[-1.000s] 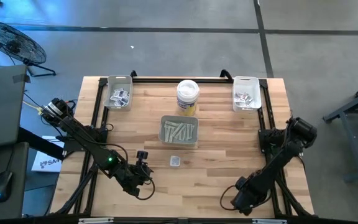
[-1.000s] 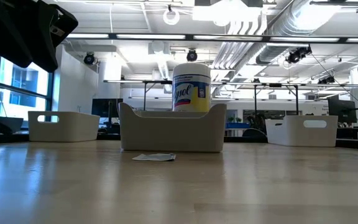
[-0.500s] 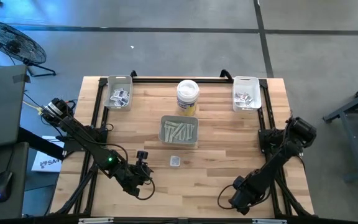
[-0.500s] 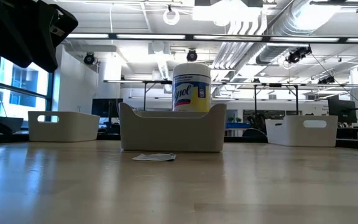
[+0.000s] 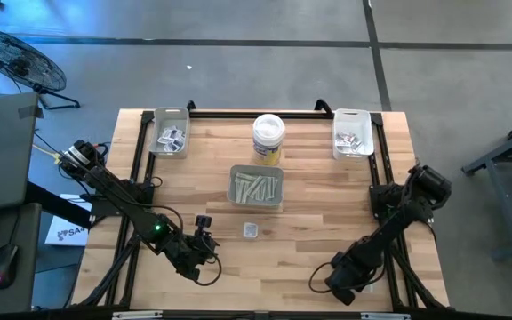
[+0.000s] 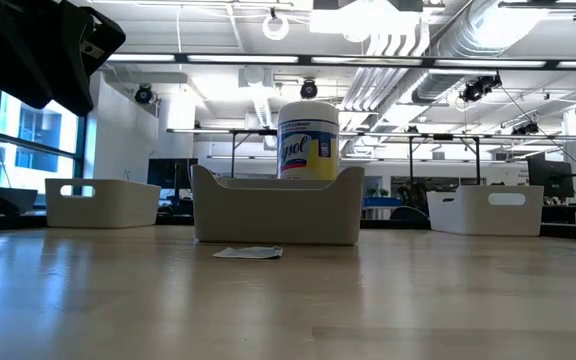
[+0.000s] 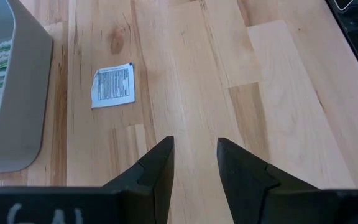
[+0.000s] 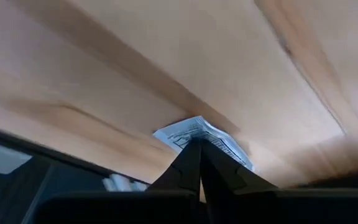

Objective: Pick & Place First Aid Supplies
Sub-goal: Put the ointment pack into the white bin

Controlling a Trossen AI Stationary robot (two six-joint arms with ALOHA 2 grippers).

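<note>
A small white square packet with dark print [image 5: 250, 230] lies flat on the wood near the table's middle and also shows in the low view [image 6: 248, 252] and the left wrist view [image 7: 112, 86]. Long pale strips fill the centre grey tray [image 5: 256, 188]. More packets sit in the far left tray [image 5: 169, 133] and the far right tray [image 5: 352, 133]. My left gripper [image 7: 194, 144] is open and hovers left of the loose packet [image 5: 210, 244]. My right gripper [image 5: 358, 283] is near the table's near edge, shut on another printed white packet [image 8: 191, 132]. My right gripper pinches a white printed packet between its two fingertips [image 8: 199, 152]. They close on one edge of the packet [image 8: 197, 140], and the rest sticks out past the tips. I cannot tell whether the packet touches the table.
A tall white tub with a yellow label [image 5: 268, 138] stands behind the centre tray, seen also in the low view [image 6: 308, 140]. Black frame rails run along the table's edges [image 5: 140, 169]. Bare wood lies between the two grippers [image 5: 265, 267].
My right gripper has moved a little toward the table's left along the near edge, and has closed on its packet. The left arm and the loose packet have kept still.
</note>
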